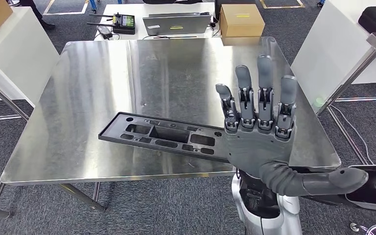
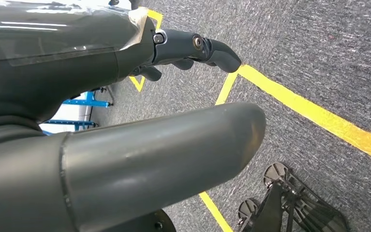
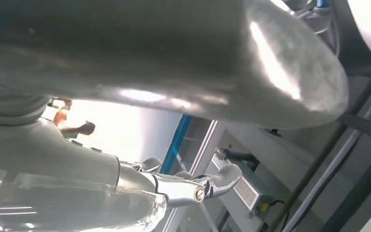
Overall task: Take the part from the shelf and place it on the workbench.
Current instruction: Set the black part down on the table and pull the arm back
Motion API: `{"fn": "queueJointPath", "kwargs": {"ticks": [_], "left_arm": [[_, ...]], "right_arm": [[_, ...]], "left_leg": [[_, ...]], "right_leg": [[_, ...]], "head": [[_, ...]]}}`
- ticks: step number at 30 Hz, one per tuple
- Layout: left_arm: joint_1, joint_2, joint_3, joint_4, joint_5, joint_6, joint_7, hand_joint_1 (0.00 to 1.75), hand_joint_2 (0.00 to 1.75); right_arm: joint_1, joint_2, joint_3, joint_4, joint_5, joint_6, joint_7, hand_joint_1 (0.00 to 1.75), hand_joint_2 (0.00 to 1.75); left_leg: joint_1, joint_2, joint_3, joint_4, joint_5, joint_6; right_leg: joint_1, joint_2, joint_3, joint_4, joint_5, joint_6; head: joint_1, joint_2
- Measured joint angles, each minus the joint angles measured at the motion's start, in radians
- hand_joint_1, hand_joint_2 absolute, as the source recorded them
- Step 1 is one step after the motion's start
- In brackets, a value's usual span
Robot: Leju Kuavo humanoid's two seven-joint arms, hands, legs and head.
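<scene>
The part [image 1: 162, 135], a long dark plastic frame with rectangular cut-outs, lies flat on the worktop [image 1: 93, 88] in the lower middle of the head view, running from centre-left towards the right. Its right end disappears under your right hand [image 1: 258, 134], and that end stays short of the worktop's near edge, so judge it as set down.

Your right hand is spread wide, fingers [image 1: 264, 73] straight and pointing towards the top of the frame, thumb [image 1: 323, 181] stretched out to the lower right. It clasps nothing, though you cannot tell from here whether the palm touches the part's end or merely hovers over it.

To finish the step well, lift the hand straight up before drawing it back, so that no finger or the thumb drags the frame towards the edge. The end does not overhang, so no push towards the middle of the steel sheet is needed.

Your left hand [image 2: 193, 48] hangs low over grey carpet crossed by a yellow floor line [image 2: 319, 116]; it carries nothing, but whether its fingers are curled or apart you cannot tell. Keep it where it is.

At the top of the head view, well beyond the part, sit a cardboard box [image 1: 241, 19] and a handheld controller [image 1: 123, 22]; neither matters to the withdrawal.
</scene>
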Motion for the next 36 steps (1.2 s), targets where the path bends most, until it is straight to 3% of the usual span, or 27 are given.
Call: {"fn": "queueJointPath", "kwargs": {"ticks": [2, 4, 7, 8, 9, 10, 12, 13, 15, 18, 20, 22, 23, 24, 25, 26, 28, 30, 33, 34, 36], "left_arm": [[-0.001, 0.0, 0.0, 0.0, -0.003, -0.012, 0.0, 0.0, 0.0], [-0.003, -0.001, 0.0, 0.0, -0.009, -0.025, 0.0, 0.0, 0.0], [-0.004, -0.001, 0.0, 0.0, -0.02, -0.037, 0.0, 0.0, 0.0], [-0.004, -0.001, 0.0, 0.0, -0.024, -0.039, 0.0, 0.0, 0.0], [-0.004, -0.001, 0.0, 0.0, -0.026, -0.04, 0.0, 0.0, 0.0], [-0.004, -0.001, -0.001, 0.0, -0.028, -0.041, 0.0, 0.0, 0.0], [-0.006, 0.0, -0.001, 0.0, -0.029, -0.043, 0.0, 0.0, 0.0], [-0.008, 0.001, -0.001, -0.001, -0.029, -0.046, 0.0, 0.0, 0.0], [-0.011, 0.003, -0.001, -0.002, -0.03, -0.05, 0.0, 0.0, 0.0], [-0.013, 0.004, -0.002, -0.002, -0.031, -0.057, 0.0, 0.0, 0.0], [-0.014, 0.004, -0.002, -0.002, -0.032, -0.062, 0.0, 0.0, 0.0], [-0.016, 0.005, -0.003, -0.002, -0.035, -0.064, 0.0, 0.0, 0.0], [-0.017, 0.005, -0.004, -0.002, -0.037, -0.065, 0.0, 0.0, 0.0], [-0.017, 0.005, -0.005, -0.002, -0.038, -0.066, 0.0, 0.0, 0.0], [-0.017, 0.005, -0.005, -0.002, -0.039, -0.066, 0.0, 0.0, 0.0], [-0.018, 0.005, -0.007, -0.002, -0.039, -0.066, 0.0, 0.0, 0.0], [-0.022, 0.006, -0.01, -0.004, -0.04, -0.068, 0.0, 0.0, 0.0], [-0.028, 0.007, -0.014, -0.005, -0.04, -0.07, 0.0, 0.0, 0.0], [-0.035, 0.01, -0.018, -0.008, -0.04, -0.075, 0.0, 0.0, 0.0], [-0.038, 0.012, -0.018, -0.009, -0.041, -0.079, 0.001, 0.0, 0.0], [-0.043, 0.013, -0.021, -0.01, -0.041, -0.088, 0.001, 0.0, 0.0]], "right_arm": [[0.015, -0.007, 0.001, -0.007, 0.022, -0.006, -0.02, 0.0, 0.0], [0.033, -0.02, 0.001, -0.012, 0.04, -0.009, -0.045, 0.0, 0.0], [0.063, -0.044, -0.002, -0.012, 0.056, -0.01, -0.076, 0.0, 0.0], [0.072, -0.051, -0.003, -0.012, 0.06, -0.009, -0.084, 0.0, 0.0], [0.08, -0.057, -0.004, -0.012, 0.063, -0.008, -0.09, 0.0, 0.0], [0.085, -0.062, -0.005, -0.012, 0.066, -0.007, -0.094, 0.0, 0.0], [0.089, -0.068, -0.005, -0.012, 0.07, -0.006, -0.099, 0.0, 0.0], [0.091, -0.07, -0.005, -0.012, 0.071, -0.006, -0.1, 0.0, 0.0], [0.095, -0.074, -0.006, -0.013, 0.072, -0.007, -0.102, 0.0, 0.0], [0.097, -0.076, -0.007, -0.015, 0.073, -0.011, -0.104, 0.0, 0.0], [0.098, -0.077, -0.008, -0.016, 0.075, -0.013, -0.104, 0.0, 0.0], [0.1, -0.077, -0.008, -0.017, 0.076, -0.014, -0.104, 0.0, 0.0], [0.102, -0.078, -0.008, -0.017, 0.077, -0.015, -0.104, 0.0, 0.0], [0.103, -0.078, -0.008, -0.017, 0.077, -0.016, -0.105, 0.0, 0.0], [0.104, -0.078, -0.008, -0.017, 0.078, -0.016, -0.105, 0.0, 0.0], [0.104, -0.079, -0.009, -0.017, 0.078, -0.016, -0.105, 0.0, 0.0], [0.104, -0.079, -0.009, -0.018, 0.081, -0.018, -0.107, 0.0, 0.0], [0.103, -0.079, -0.009, -0.019, 0.086, -0.02, -0.108, 0.0, 0.0], [0.102, -0.079, -0.009, -0.02, 0.087, -0.022, -0.111, 0.0, 0.0], [0.102, -0.08, -0.009, -0.02, 0.087, -0.022, -0.111, 0.0, 0.0], [0.102, -0.083, -0.008, -0.02, 0.087, -0.023, -0.111, 0.0, 0.0]], "left_leg": [[0.002, 0.002, 0.004, -0.007, 0.007, 0.009], [0.009, 0.007, 0.009, -0.02, 0.019, 0.02], [0.013, 0.013, 0.006, -0.024, 0.025, 0.023], [0.013, 0.014, 0.003, -0.024, 0.026, 0.021], [0.014, 0.015, 0.0, -0.024, 0.029, 0.018], [0.017, 0.016, -0.002, -0.023, 0.032, 0.013], [0.021, 0.015, -0.008, -0.021, 0.038, 0.002], [0.022, 0.014, -0.011, -0.019, 0.042, -0.005], [0.02, 0.01, -0.016, -0.015, 0.049, -0.02], [0.025, 0.01, -0.027, -0.006, 0.047, -0.038], [0.03, 0.019, -0.055, 0.06, -0.021, -0.043], [0.03, 0.024, -0.097, 0.193, -0.115, -0.046], [0.03, 0.024, -0.109, 0.251, -0.142, -0.047], [0.03, 0.024, -0.109, 0.282, -0.148, -0.046], [0.03, 0.025, -0.089, 0.276, -0.136, -0.043], [0.029, 0.025, -0.05, 0.233, -0.113, -0.038], [0.024, 0.03, 0.057, 0.089, -0.085, -0.024], [0.015, 0.035, 0.117, -0.001, -0.082, -0.015], [0.007, 0.037, 0.11, -0.021, -0.063, -0.001], [0.008, 0.039, 0.102, -0.026, -0.051, 0.007], [0.011, 0.043, 0.08, -0.032, -0.026, 0.017]], "right_leg": [[0.001, 0.0, 0.0, 0.001, -0.001, 0.005], [0.003, -0.003, -0.014, 0.038, -0.029, 0.005], [-0.001, -0.004, -0.082, 0.217, -0.122, 0.0], [-0.005, -0.005, -0.098, 0.265, -0.14, 0.004], [-0.008, -0.005, -0.096, 0.278, -0.143, 0.012], [-0.013, -0.005, -0.074, 0.249, -0.13, 0.024], [-0.022, -0.005, 0.014, 0.104, -0.09, 0.047], [-0.022, -0.001, 0.05, 0.047, -0.071, 0.05], [-0.019, 0.008, 0.073, 0.0, -0.058, 0.04], [-0.02, 0.009, 0.057, 0.008, -0.045, 0.009], [-0.02, 0.003, 0.041, 0.007, -0.029, -0.015], [-0.011, -0.003, 0.021, 0.008, -0.012, -0.031], [-0.006, -0.006, 0.01, 0.008, -0.004, -0.035], [-0.001, -0.008, -0.001, 0.009, 0.004, -0.036], [0.002, -0.009, -0.011, 0.009, 0.012, -0.036], [0.006, -0.009, -0.02, 0.009, 0.02, -0.035], [0.011, -0.011, -0.033, 0.01, 0.034, -0.029], [0.013, -0.015, -0.038, 0.01, 0.047, -0.019], [0.009, -0.019, -0.045, 0.01, 0.058, 0.0], [0.009, -0.019, -0.053, 0.024, 0.042, 0.001], [0.006, -0.017, -0.083, 0.105, -0.035, -0.007]], "head": [[0.0, 0.0], [0.002, 0.0], [0.004, 0.0], [0.004, 0.0], [0.004, 0.0], [0.004, 0.0], [0.004, 0.0], [0.004, 0.0], [0.004, 0.0], [0.002, 0.0], [0.001, 0.0], [0.001, 0.0], [0.0, 0.0], [0.0, 0.0], [0.001, 0.0], [0.0, 0.0], [0.0, 0.0], [0.002, 0.0], [0.002, 0.0], [0.003, 0.0], [0.005, 0.0]]}}
